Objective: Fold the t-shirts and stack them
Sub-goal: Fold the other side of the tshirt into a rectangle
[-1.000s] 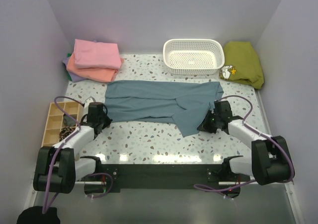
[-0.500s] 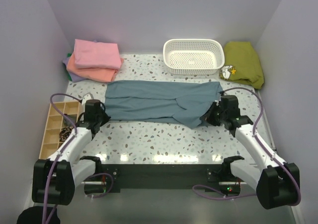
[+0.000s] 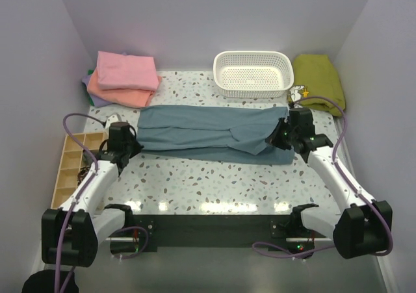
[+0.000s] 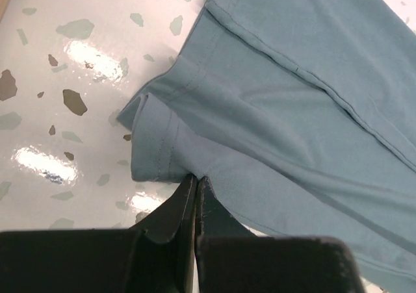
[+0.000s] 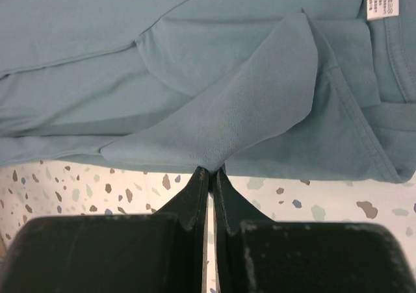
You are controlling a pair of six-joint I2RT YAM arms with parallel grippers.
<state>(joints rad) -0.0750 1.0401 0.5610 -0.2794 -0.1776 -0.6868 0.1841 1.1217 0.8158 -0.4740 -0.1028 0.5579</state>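
A blue-grey t-shirt lay stretched as a long band across the middle of the speckled bench, from 9 o'clock to 3 o'clock in the overhead view, with a robot arm gripping it at each end. The left tool was pinched tight on the hemmed corner at the shirt's 9 o'clock end, its fingers meeting with only cloth between them. The right tool was likewise closed, nipping a raised peak of fabric at the 3 o'clock end, near the white neck label.

A folded stack sat at 10 o'clock: a pink shirt on a salmon-orange shirt, with a lavender shirt edging out beneath. A white basket stood at 12 o'clock, an olive-green cloth at 2 o'clock and a wooden divider tray at 8 o'clock.

Both grips looked shallow, taken at the very fingertips, so a brisk pull could tug the cloth free. The right tool appeared to hold a loose top flap rather than every layer. Lifting it might leave the lower layers behind and skew the fold. Uneven travel by the two arms would likely wrinkle the band.
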